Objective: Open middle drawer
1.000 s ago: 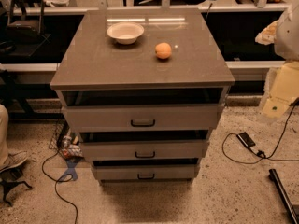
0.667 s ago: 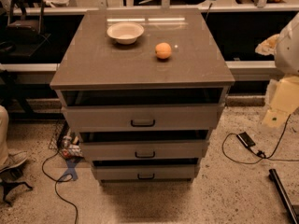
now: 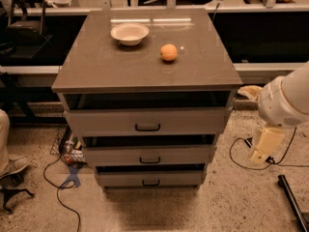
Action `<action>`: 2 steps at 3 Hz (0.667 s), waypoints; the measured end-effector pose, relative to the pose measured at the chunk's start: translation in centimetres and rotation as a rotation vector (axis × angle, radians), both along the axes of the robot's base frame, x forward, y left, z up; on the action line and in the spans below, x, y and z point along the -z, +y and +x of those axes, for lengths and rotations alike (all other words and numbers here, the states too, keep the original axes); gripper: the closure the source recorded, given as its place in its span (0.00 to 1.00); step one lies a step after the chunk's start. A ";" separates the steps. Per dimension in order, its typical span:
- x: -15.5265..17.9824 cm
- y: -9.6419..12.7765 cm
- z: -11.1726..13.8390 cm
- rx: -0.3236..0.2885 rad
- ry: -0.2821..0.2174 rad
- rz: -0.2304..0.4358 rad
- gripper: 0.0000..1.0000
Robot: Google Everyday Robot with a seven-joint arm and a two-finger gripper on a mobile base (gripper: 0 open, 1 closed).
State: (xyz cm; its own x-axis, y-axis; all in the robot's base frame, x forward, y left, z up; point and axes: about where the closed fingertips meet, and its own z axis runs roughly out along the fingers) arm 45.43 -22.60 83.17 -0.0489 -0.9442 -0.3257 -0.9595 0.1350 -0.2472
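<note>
The middle drawer (image 3: pixel 149 154) is the second of three grey-brown fronts in the cabinet, with a small black handle (image 3: pixel 149 160). A dark gap shows above its front. The top drawer (image 3: pixel 147 121) and the lowest drawer (image 3: pixel 150 179) show similar dark gaps. My gripper (image 3: pixel 265 144) hangs at the right edge of the view on a white arm (image 3: pixel 287 100). It is to the right of the cabinet at about the height of the top drawer, apart from it and holding nothing that I can see.
A white bowl (image 3: pixel 129 33) and an orange (image 3: pixel 168 52) sit on the cabinet top (image 3: pixel 96 66). Cables (image 3: pixel 58 182) lie on the speckled floor at left and right. A shoe (image 3: pixel 12 168) is at the left edge. A dark bar (image 3: pixel 292 202) lies at bottom right.
My arm and gripper have moved down and slightly left, closer to the cabinet's right side. The drawers, bowl and orange have not moved.
</note>
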 end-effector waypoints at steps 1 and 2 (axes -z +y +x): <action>6.5 0.9 0.8 -0.041 0.047 0.077 0.00; 6.6 1.0 0.8 -0.041 0.047 0.077 0.00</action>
